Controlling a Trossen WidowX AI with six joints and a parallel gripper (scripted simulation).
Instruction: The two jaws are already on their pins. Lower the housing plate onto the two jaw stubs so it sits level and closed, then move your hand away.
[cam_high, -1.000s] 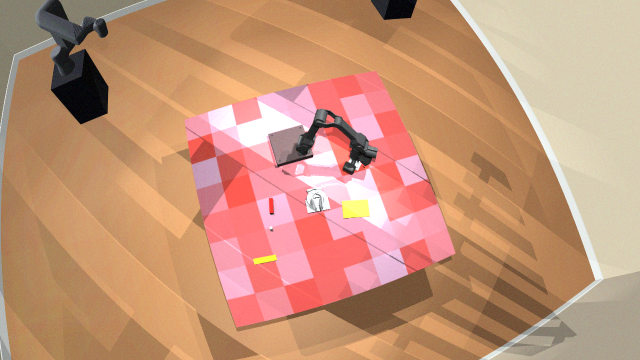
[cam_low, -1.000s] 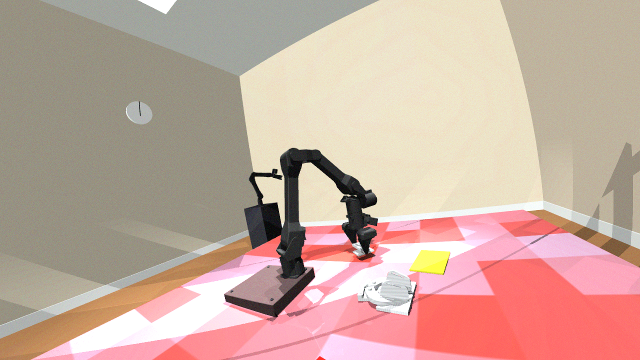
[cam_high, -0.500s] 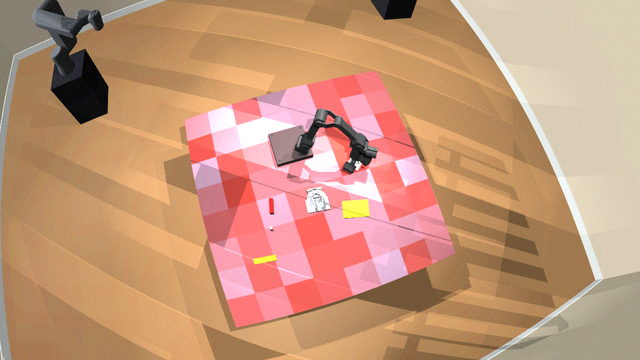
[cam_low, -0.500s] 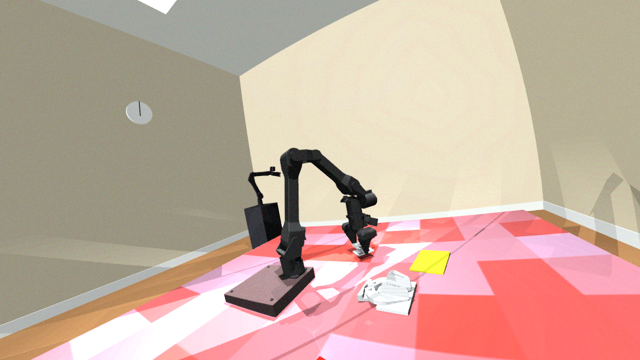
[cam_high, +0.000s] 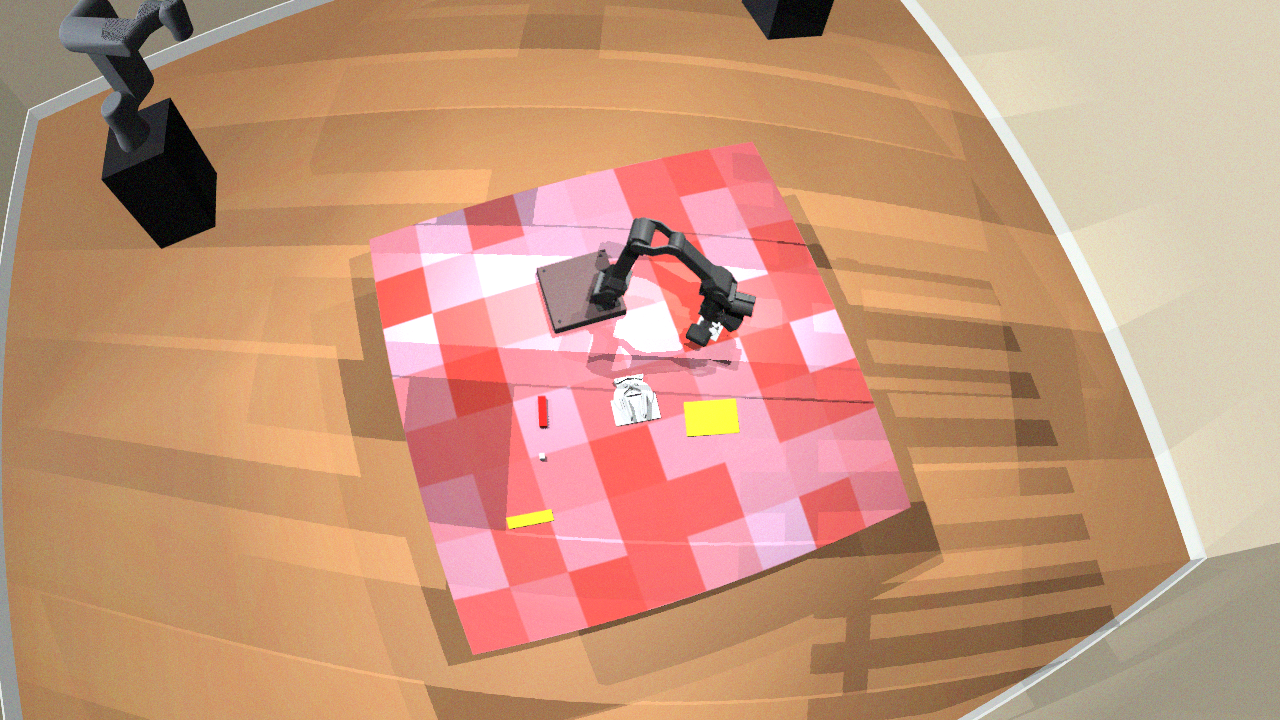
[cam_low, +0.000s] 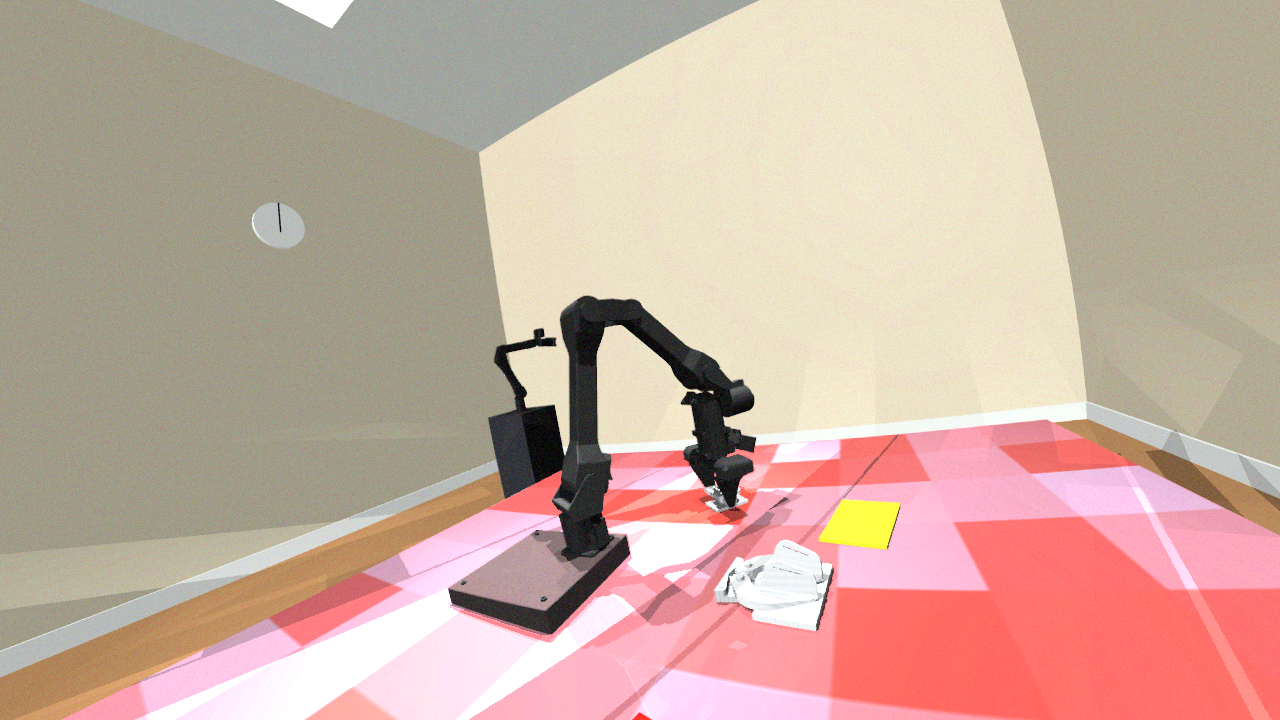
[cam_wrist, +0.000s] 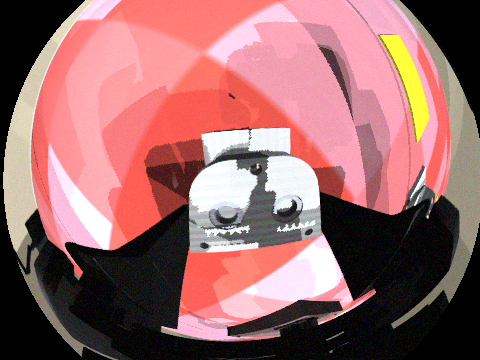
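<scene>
The housing plate (cam_wrist: 225, 185) is white, with a rounded far edge, two large round holes and several small ones. It lies low over the table, with a white rectangular piece (cam_wrist: 227, 144) showing behind its rounded edge. My gripper (cam_wrist: 252, 204) (cam_low: 720, 497) has a black finger against each side of the plate, and I see no gap at either side. Whether its underside touches the table is hidden. The white base assembly with the two jaws (cam_high: 635, 401) (cam_low: 776, 582) stands apart from the gripper, only partly showing in the wrist view (cam_wrist: 419, 194). The stubs are too small to make out.
A yellow flat block (cam_high: 711, 417) (cam_low: 861, 523) (cam_wrist: 410, 85) lies beside the assembly. A red bar (cam_high: 542, 411), a small white cube (cam_high: 542, 456) and a yellow bar (cam_high: 529, 518) lie on its other side. The arm's dark base slab (cam_high: 572, 295) (cam_low: 528, 577) is behind.
</scene>
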